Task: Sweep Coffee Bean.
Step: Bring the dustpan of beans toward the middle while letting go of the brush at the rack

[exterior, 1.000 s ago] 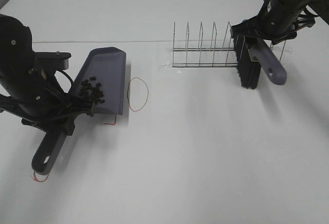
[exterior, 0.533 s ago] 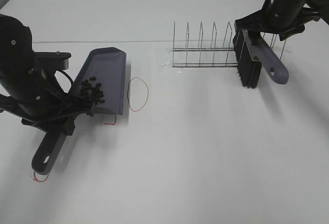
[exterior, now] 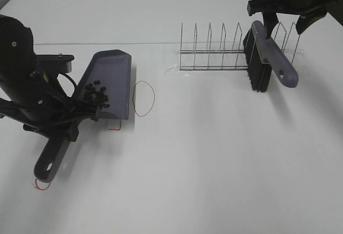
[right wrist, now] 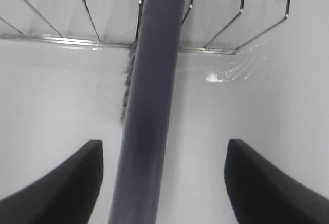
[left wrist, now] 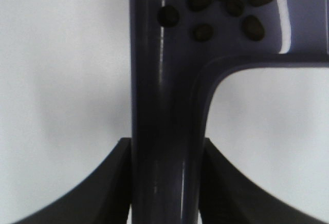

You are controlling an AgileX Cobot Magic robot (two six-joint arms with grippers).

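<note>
While the coffee beans (exterior: 96,95) lie in a loose cluster inside the purple dustpan (exterior: 110,78), toward its handle end, the left end effector (left wrist: 165,180) is clenched on the dustpan's handle (exterior: 51,159) just behind them. In the left wrist view its two dark fingers (left wrist: 105,188) press against both sides of the handle, and several beans show just ahead on the pan floor. The pan rests on the white desk (exterior: 214,153) with its wide mouth pointing away from the arm.

A thin red string loop (exterior: 143,98) lies on the desk just beside the pan, apart from the beans.

Well across the desk, the right end effector (exterior: 289,16) hangs released above a purple brush (exterior: 268,57). Its fingers (right wrist: 67,183) stand wide on either side of the brush handle without touching it. The brush leans against a wire rack (exterior: 214,49), bristles down on the desk, far from the beans.
</note>
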